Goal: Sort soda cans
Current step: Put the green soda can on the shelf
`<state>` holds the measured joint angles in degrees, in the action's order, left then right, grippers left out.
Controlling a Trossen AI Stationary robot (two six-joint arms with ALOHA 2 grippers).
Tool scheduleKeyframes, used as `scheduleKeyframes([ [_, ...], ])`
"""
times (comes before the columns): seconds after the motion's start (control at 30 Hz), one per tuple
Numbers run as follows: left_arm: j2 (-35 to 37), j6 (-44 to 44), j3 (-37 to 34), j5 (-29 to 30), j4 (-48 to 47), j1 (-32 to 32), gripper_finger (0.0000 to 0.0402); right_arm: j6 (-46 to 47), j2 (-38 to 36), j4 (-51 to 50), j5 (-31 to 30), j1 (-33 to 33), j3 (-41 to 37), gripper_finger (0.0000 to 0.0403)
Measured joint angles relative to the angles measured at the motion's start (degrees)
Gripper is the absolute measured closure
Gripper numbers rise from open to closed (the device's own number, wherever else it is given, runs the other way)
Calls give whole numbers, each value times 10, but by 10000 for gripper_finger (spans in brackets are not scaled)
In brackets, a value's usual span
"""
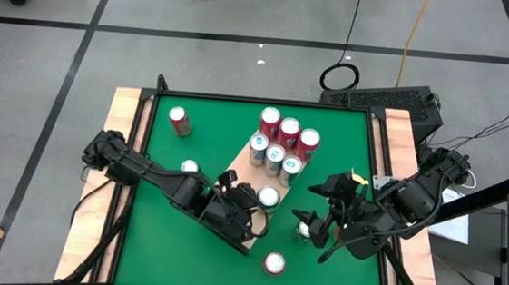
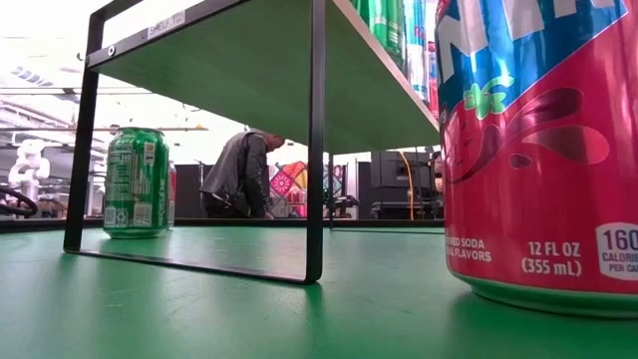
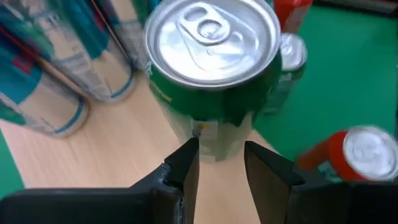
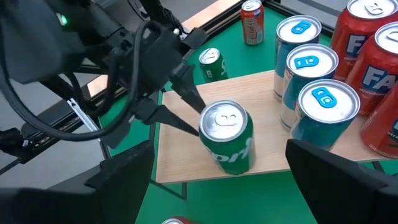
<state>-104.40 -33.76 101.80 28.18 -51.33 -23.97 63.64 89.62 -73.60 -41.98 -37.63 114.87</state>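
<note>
The left gripper (image 4: 186, 112) is seen with its fingers narrowly apart, just behind a green can (image 4: 228, 143) standing upright at the board's (image 3: 124, 162) near corner; a square, centred approach seems called for. The right gripper (image 1: 316, 222), wide open, waits over the green table (image 1: 346, 141). Beyond, a person (image 2: 237, 175) is bent over.

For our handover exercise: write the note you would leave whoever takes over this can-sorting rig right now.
Left gripper: fingers narrowly apart, empty, at the green can on the board's corner.
Right gripper: open, empty, hovering beside the board.
Done: three red cans and three teal cans grouped on the board.
Left: off the board, a loose red can, a loose green can, a front red can, at least.
</note>
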Motion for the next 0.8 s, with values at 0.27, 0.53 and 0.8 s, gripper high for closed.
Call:
scheduleKeyframes([
  [0.27,1,-9,0,-5,-22,3,279,-1,12,-2,22,-3,-1,50],
  [0.53,9,-33,0,-26,-105,-3,279,17,55,23,76,-7,-82,51],
  [0.8,69,-2,0,-44,-209,-4,279,19,84,120,31,-5,-174,51],
])
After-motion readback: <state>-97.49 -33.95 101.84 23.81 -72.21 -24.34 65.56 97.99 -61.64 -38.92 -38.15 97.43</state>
